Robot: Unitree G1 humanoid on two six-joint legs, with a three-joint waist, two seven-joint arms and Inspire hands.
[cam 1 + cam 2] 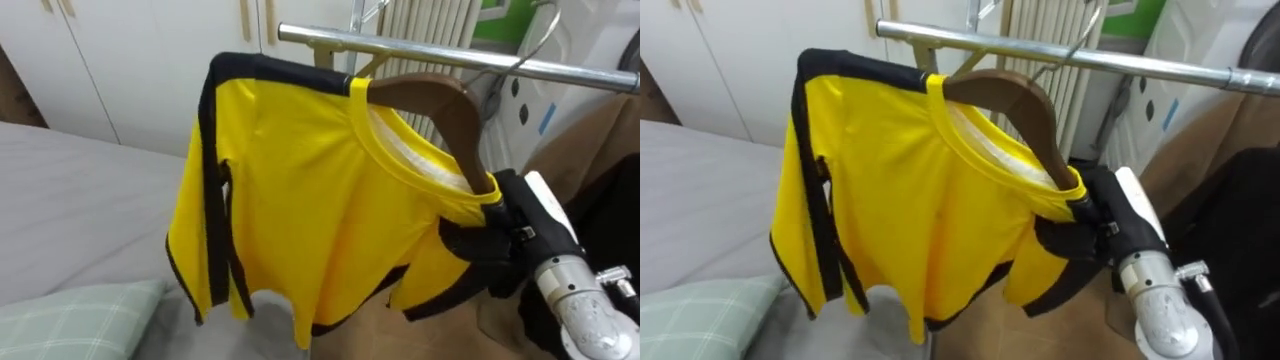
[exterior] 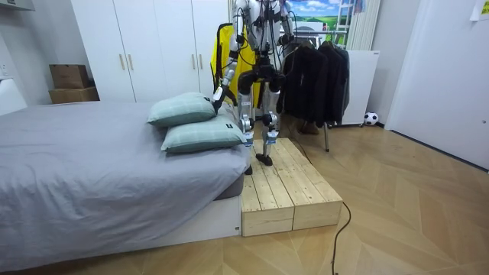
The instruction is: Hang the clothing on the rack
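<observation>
Left eye view: a metal rail crosses the top, with white wardrobe doors behind it and dark garments at the right edge. A grey bed and 1 green checked pillow lie at the lower left. The yellow shirt, smooth cloth with black trim, sits on a curved brown wooden hanger just under the rail. I cannot tell whether the hanger's wire hook rests on the rail. The right hand has its black fingers clenched round the shirt's shoulder at the hanger's end.

Room view: the robot stands on a pale plank platform beside the bed, facing the rail. Its left hand hangs low near 2 pillows, too small to tell its state.

Right eye view: a white ribbed radiator stands behind the rail and hanger.
</observation>
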